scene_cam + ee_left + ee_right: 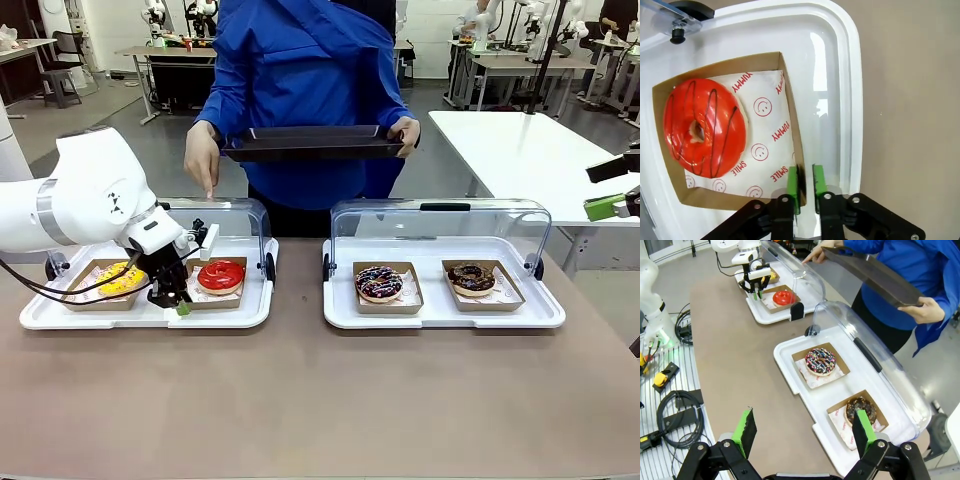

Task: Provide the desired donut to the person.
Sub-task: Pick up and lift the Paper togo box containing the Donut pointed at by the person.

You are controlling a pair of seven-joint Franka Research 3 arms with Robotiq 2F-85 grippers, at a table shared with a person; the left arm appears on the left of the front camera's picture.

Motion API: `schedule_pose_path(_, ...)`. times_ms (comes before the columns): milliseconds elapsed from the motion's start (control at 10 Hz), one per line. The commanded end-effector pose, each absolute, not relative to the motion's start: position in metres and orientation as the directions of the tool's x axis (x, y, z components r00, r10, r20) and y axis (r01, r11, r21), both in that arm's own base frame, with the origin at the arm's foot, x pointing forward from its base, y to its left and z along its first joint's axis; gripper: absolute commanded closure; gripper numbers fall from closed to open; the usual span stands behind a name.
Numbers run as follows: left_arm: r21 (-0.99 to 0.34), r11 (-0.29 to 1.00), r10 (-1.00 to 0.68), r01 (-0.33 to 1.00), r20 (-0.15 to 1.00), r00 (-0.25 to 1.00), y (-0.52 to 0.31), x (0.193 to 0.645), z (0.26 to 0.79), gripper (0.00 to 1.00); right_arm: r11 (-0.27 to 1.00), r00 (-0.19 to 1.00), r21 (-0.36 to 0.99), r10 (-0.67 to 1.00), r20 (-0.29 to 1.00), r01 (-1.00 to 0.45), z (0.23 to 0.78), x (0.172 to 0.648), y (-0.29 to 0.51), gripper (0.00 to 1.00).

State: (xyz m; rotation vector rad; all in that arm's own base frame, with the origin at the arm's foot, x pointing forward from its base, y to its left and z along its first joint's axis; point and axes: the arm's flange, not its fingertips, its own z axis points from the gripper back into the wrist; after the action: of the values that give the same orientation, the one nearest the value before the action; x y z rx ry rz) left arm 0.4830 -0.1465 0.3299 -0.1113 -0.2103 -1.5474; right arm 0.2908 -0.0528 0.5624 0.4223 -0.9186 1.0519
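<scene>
Fingers of left arm (793,182) closing astride cardboard tray (786,85) edge beside red donut (705,127), right fingers (746,432) spread wide above bare tabletop (740,355)

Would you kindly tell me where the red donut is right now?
In the front view, the red donut lies in the left white tray, right of the yellow donut, with the left end effector at its cardboard holder's near edge.

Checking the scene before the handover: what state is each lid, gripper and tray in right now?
Left case lid, open.
Right case lid, open.
Left gripper, jaws narrowed astride the wall of the red donut's cardboard tray; grip unclear.
Right gripper, jaws wide open, holding nothing.
Black tray, held up by the person.
</scene>
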Motion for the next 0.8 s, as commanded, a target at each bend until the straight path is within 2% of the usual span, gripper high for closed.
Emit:
schedule_pose_path(0,0.075,0.031,-0.977,0.997,0.214,0.014,-0.145,0.486,0.334,1.0,0.457,0.18,-0.104,0.535,0.825,-0.883,0.562,0.294,-0.051,0.0)
schedule_pose_path(400,0.075,0.024,-0.975,0.997,0.22,0.007,-0.144,0.475,0.345,1.0,0.457,0.18,-0.104,0.535,0.825,-0.883,0.562,0.294,-0.051,0.0)
schedule_pose_path(500,0.061,-0.003,-0.973,0.998,0.232,-0.017,-0.146,0.456,0.366,1.0,0.457,0.18,-0.104,0.535,0.825,-0.883,0.562,0.294,-0.051,0.0)
schedule_pose_path(700,0.172,-0.026,-0.964,0.985,0.256,-0.07,-0.143,0.404,0.425,1.0,0.457,0.18,-0.104,0.535,0.825,-0.883,0.562,0.294,-0.051,0.0)
